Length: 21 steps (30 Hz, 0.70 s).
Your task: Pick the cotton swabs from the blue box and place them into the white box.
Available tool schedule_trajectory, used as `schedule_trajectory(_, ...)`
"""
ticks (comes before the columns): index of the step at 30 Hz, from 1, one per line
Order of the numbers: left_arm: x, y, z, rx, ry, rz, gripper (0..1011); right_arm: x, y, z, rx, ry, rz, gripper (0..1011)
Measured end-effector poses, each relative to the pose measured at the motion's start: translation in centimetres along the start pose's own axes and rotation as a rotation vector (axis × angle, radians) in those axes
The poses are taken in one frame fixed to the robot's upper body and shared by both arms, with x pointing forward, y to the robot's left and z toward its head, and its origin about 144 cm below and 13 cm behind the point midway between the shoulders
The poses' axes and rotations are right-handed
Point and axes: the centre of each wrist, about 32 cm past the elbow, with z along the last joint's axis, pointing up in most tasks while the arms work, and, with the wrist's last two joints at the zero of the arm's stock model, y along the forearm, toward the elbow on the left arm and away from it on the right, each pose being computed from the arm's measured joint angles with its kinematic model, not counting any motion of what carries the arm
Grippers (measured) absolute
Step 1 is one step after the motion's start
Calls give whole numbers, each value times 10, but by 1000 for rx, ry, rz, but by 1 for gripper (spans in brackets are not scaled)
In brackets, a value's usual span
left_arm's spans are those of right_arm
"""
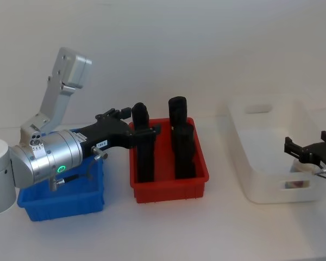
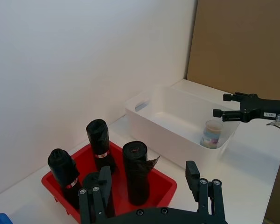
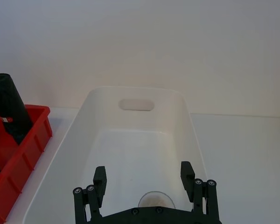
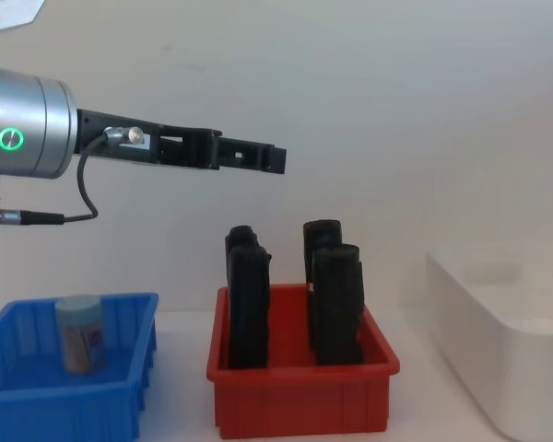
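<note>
- The blue box [image 4: 66, 405] sits nearest on the robot's left side of the white worktop [image 1: 168, 234]. One tub of cotton swabs [image 4: 80, 333] stands upright inside it, toward its left half.
- The left arm [image 1: 49, 155] passes over the blue box, with its silver wrist barrel lying roughly level and a green light lit on it. A pale link [image 1: 62, 81] angles up and back behind the barrel.
- From that barrel the left gripper [image 4: 267, 157] reaches out horizontally to the robot's right. In the chest view it is high above the things, well clear of the tops below. Its fingers [image 2: 203, 186] are spread apart with nothing between them.
- On the right side, the right gripper [image 3: 143, 172] comes in low from the right edge. It is poised over the near end of the white box [image 3: 135, 91], pointing inward. Its jaws are spread wide and carry nothing.
- A second tub of cotton swabs [image 2: 211, 134] stands upright on the floor of the white box at that near end. It is below the right gripper and apart from it.
- The red bin [image 4: 304, 401] lies between the two boxes, just beside the blue one. It holds four black upright cylinders [image 4: 336, 304] in two rows.
- The left gripper hangs above the left-hand cylinders.
- The white box runs away from the robot, with a handle slot [image 1: 258, 109] in its far wall.
- A plain pale wall [image 1: 179, 43] stands behind everything.
</note>
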Motion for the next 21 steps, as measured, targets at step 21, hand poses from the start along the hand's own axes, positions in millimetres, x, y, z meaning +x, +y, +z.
schedule_trajectory(21,0,0,0,0,0,0,1004,2,-1,2,19,-6,4,1001)
